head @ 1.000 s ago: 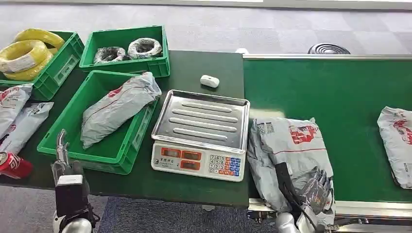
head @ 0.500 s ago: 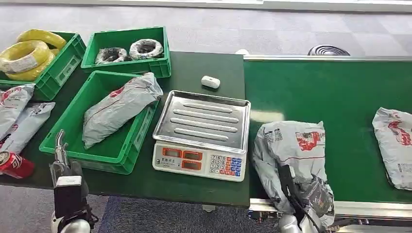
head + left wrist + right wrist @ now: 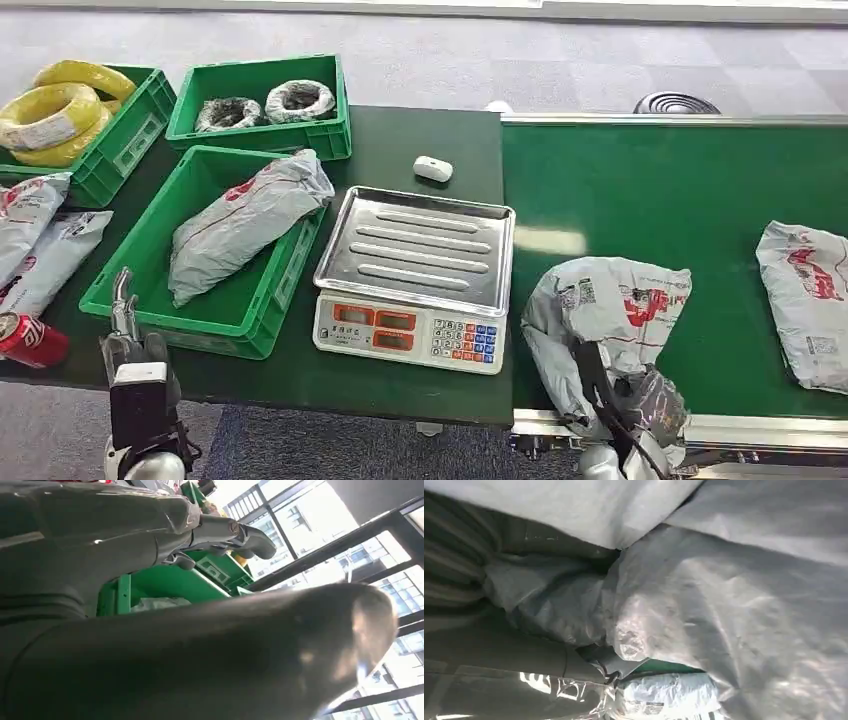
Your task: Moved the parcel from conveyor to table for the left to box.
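A grey plastic parcel (image 3: pixel 610 305) with red print lies on the green conveyor belt (image 3: pixel 680 190) near its front edge, its near end bunched up. My right hand (image 3: pixel 628 418) grips that bunched near end, with dark fingers wrapped in the film. Up close in the right wrist view, the crumpled grey parcel (image 3: pixel 734 605) presses against the hand. My left hand (image 3: pixel 133 345) stands at the table's front left, in front of the green crate (image 3: pixel 255 315), fingers pointing up and holding nothing. The left wrist view shows its fingers (image 3: pixel 240 532) stretched out before the crate (image 3: pixel 165 582).
A scale with a steel tray (image 3: pixel 415 270) sits between crate and belt. The crate holds another grey parcel (image 3: pixel 245 220). A second parcel (image 3: pixel 805 300) lies at the belt's right. Two more green crates (image 3: pixel 255 135), loose parcels (image 3: pixel 40 245) and a red can (image 3: pixel 28 340) are at the left.
The parcel in my right hand has turned and shifted rightward, its near end more bunched. The parcel at the belt's right has drifted left. My left hand has barely moved.
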`<state>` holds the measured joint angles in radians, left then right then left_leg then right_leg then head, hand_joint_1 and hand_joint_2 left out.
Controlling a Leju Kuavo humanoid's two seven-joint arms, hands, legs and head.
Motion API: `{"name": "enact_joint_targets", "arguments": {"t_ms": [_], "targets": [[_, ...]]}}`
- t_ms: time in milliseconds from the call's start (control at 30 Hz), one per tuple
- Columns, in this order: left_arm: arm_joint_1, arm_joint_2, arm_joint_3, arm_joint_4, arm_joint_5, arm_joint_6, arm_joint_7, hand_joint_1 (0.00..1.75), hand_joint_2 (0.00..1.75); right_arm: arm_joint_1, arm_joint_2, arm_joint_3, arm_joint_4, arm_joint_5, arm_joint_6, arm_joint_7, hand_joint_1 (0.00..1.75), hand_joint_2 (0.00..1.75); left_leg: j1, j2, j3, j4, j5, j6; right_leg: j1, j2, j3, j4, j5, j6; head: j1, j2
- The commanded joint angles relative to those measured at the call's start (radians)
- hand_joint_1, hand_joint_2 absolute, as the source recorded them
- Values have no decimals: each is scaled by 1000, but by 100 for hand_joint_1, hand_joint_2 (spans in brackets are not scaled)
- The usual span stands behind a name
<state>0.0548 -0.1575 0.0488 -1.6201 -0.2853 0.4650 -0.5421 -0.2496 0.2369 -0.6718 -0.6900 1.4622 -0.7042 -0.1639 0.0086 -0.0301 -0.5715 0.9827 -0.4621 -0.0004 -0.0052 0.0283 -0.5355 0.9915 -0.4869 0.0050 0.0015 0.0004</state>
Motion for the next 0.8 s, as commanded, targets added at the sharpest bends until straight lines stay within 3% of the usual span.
{"name": "enact_joint_targets", "arguments": {"t_ms": [33,300,367,467,567,633,733,800], "targets": [[26,-12,27,13,3,1,-16,0,0,62,112,-10,-317,-133,6,-274,175,175,0,4,-1,-1,0,-1,0,-1,-2,0,0,0,0,0],[26,-12,27,13,3,1,-16,0,0,62,112,-10,-317,-133,6,-274,175,175,0,2,-4,0,0,0,0,-1,-4,0,0,0,0,0],[7,-10,20,37,0,-1,-19,0,0,99,112,109,-511,-277,6,-378,175,175,-1,4,-5,0,0,0,0,-2,-5,0,0,0,0,0],[-11,0,0,75,1,3,-30,0,0,140,112,272,-743,-315,6,-334,173,175,-2,3,-8,1,1,0,-1,-3,-8,3,0,0,0,0],[-32,8,-17,124,19,15,-51,0,0,96,112,315,-811,-334,6,-371,175,175,-2,4,-7,1,1,0,-2,0,-9,3,0,0,0,0],[-55,6,-28,153,28,22,-60,0,0,32,112,296,-810,-371,6,-461,175,175,-3,6,-8,1,1,0,-2,0,-10,4,1,0,0,0],[-83,-7,-43,158,28,27,-57,0,0,-67,112,297,-756,-375,6,-478,175,175,-2,4,-7,1,1,0,-1,1,-9,3,2,0,0,0],[-83,-7,-43,158,28,27,-57,0,0,-67,112,297,-756,-375,6,-478,175,175,-1,6,-7,1,2,0,-1,0,-9,2,2,0,0,0]]}}
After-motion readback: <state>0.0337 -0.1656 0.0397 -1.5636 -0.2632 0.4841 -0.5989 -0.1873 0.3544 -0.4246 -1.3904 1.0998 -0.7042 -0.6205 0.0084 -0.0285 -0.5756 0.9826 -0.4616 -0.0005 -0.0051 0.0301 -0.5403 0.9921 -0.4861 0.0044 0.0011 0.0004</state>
